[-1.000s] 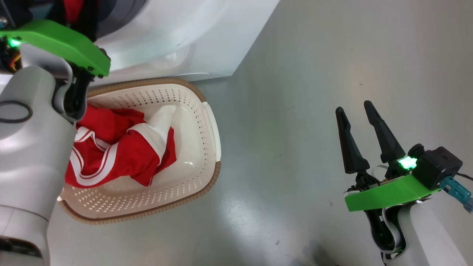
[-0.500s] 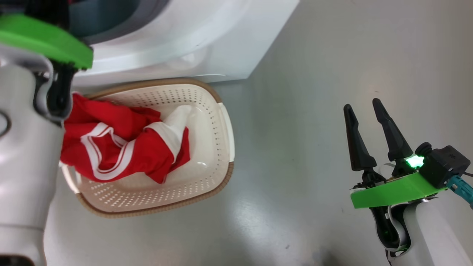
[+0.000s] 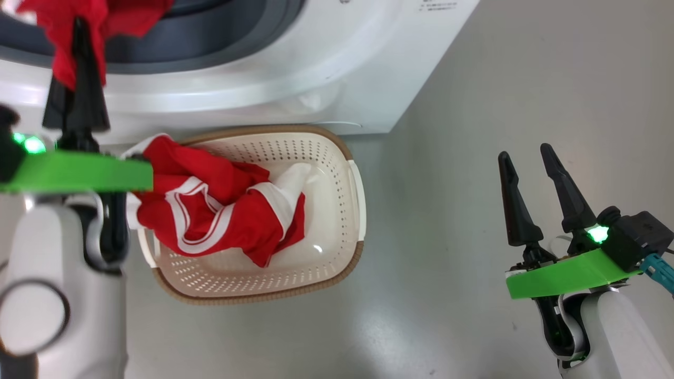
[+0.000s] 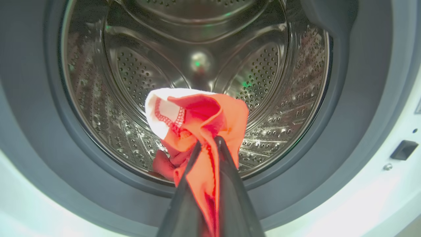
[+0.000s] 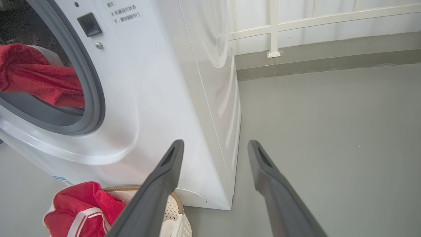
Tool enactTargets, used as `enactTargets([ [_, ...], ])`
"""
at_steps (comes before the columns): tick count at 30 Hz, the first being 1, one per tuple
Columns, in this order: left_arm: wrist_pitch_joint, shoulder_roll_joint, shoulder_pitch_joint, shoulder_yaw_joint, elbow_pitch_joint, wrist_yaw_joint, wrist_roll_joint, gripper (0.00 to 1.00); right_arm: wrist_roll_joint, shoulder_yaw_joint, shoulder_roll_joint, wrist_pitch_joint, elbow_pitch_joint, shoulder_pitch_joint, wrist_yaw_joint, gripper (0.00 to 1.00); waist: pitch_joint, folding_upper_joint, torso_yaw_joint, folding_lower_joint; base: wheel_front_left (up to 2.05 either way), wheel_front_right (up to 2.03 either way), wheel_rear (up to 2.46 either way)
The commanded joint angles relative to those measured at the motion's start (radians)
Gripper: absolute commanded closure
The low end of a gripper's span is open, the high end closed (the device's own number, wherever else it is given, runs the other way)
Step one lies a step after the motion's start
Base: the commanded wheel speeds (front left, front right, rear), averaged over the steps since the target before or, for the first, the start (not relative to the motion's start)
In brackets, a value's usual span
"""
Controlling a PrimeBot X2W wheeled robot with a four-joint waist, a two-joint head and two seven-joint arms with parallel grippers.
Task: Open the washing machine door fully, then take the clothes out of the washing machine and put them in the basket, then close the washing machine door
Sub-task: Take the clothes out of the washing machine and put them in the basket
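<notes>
My left gripper (image 3: 76,31) is shut on a red piece of the clothes (image 3: 89,16) at the mouth of the white washing machine (image 3: 295,79). In the left wrist view that red cloth (image 4: 197,115), with a white-lined edge, is pinched at the left gripper (image 4: 208,142) in front of the perforated steel drum (image 4: 131,72). Another red jersey with white trim (image 3: 216,210) lies in the cream basket (image 3: 337,158) on the floor below the machine. My right gripper (image 3: 524,152) stands open over bare floor, far right of the basket. The washing machine door is out of view.
Grey floor (image 3: 447,263) spreads right of the basket and machine. In the right wrist view the machine's white side (image 5: 210,82) meets a wall with a white railing (image 5: 273,29) behind it; the grey gasket (image 5: 95,98) rings the opening.
The head camera has swung left and a little up, so more of the machine opening now shows. My left gripper has shut on red cloth and drawn back from the drum. The right gripper stays open.
</notes>
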Motion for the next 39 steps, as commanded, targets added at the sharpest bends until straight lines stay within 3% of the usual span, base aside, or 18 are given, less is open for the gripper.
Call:
enactTargets([
  [1, -0.004, 0.02, 0.054, 0.04, -0.076, -0.005, 0.021, 1.0, -0.01, 0.018, 0.002, -0.006, -0.019, 0.033, 0.008, 0.0, -0.023, 0.0, 0.019, 0.0, 0.0, 0.0, 0.0],
  [14, -0.004, -0.031, 0.287, 0.073, -0.48, -0.005, 0.098, 1.0, -0.013, 0.024, 0.002, -0.006, -0.016, 0.055, 0.008, 0.0, -0.058, 0.0, 0.027, 0.0, 0.0, 0.0, 0.0],
  [22, -0.004, -0.036, 0.351, 0.065, -0.626, -0.005, 0.1, 1.0, -0.011, 0.03, 0.002, -0.006, -0.016, 0.06, 0.008, 0.0, -0.06, 0.0, 0.019, 0.0, 0.0, 0.0, 0.0],
  [28, -0.004, -0.036, 0.39, 0.03, -0.563, -0.005, 0.075, 1.0, -0.01, 0.035, 0.002, -0.006, -0.017, 0.059, 0.008, 0.0, -0.052, 0.0, 0.014, 0.0, 0.0, 0.0, 0.0],
  [39, -0.004, -0.036, 0.398, -0.06, -0.28, -0.005, 0.078, 1.0, 0.001, 0.043, 0.002, -0.006, -0.029, 0.038, 0.008, 0.0, 0.018, 0.0, -0.012, 0.0, 0.0, 0.0, 0.0],
])
